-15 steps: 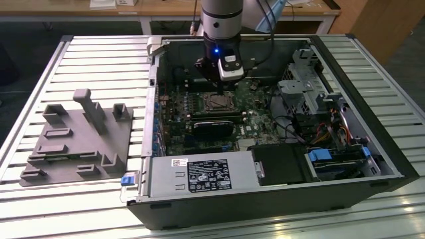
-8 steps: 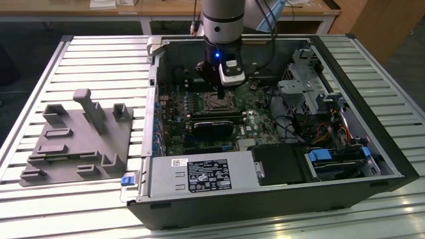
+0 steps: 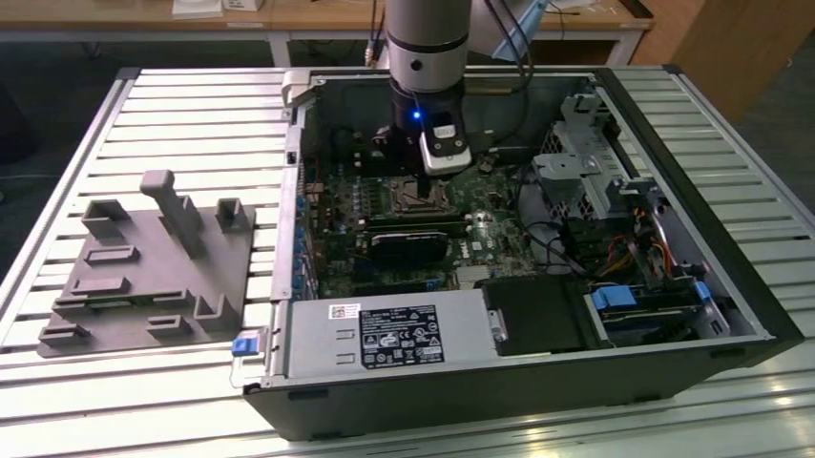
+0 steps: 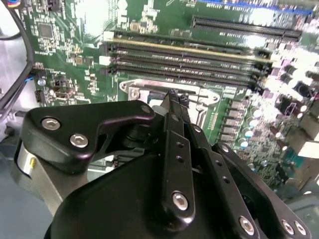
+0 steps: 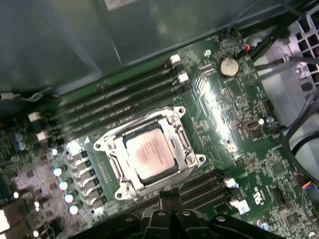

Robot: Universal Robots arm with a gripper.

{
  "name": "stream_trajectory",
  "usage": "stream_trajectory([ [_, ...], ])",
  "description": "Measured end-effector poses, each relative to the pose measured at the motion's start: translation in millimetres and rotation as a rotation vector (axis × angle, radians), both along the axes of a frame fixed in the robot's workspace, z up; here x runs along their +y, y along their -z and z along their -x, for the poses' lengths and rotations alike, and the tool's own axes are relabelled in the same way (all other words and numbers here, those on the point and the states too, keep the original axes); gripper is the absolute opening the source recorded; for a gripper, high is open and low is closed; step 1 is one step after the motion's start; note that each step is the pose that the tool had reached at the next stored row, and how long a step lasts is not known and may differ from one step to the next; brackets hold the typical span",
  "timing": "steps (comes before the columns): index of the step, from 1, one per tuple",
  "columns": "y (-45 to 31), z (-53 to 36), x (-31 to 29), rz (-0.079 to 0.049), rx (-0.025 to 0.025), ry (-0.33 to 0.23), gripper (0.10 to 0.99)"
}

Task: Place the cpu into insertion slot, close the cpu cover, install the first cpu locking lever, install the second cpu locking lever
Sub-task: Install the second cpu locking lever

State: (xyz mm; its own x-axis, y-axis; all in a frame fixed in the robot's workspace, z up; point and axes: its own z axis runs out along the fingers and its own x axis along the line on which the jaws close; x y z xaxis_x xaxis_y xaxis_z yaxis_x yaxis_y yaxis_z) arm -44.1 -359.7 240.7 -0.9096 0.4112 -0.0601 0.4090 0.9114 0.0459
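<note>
The cpu (image 5: 150, 153) lies flat in the insertion slot (image 5: 185, 144), with the cpu cover (image 5: 115, 134) closed around it and its top showing through the window. Memory slots (image 5: 119, 102) run close along one edge. The green motherboard (image 3: 491, 234) sits inside an open computer case (image 3: 662, 315) on a slatted table (image 3: 191, 105). The arm reaches straight down; its end effector (image 5: 169, 195) hovers just beside the socket, fingertips pressed together, holding nothing.

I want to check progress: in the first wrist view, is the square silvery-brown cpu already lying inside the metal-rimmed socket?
Yes, the square silvery-brown cpu lies flat within the silver-rimmed insertion slot on the green board.
</note>
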Motion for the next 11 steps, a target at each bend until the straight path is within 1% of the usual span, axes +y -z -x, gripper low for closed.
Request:
stream_trajectory([
  [4,2.3,2.5,-4.7,0.0,0.0,-0.017,0.106],
  [8,7.1,6.2,-6.5,-0.003,-0.0001,-0.045,0.106],
  [11,11.5,9.1,-6.9,-0.008,-0.0001,-0.073,0.106],
])
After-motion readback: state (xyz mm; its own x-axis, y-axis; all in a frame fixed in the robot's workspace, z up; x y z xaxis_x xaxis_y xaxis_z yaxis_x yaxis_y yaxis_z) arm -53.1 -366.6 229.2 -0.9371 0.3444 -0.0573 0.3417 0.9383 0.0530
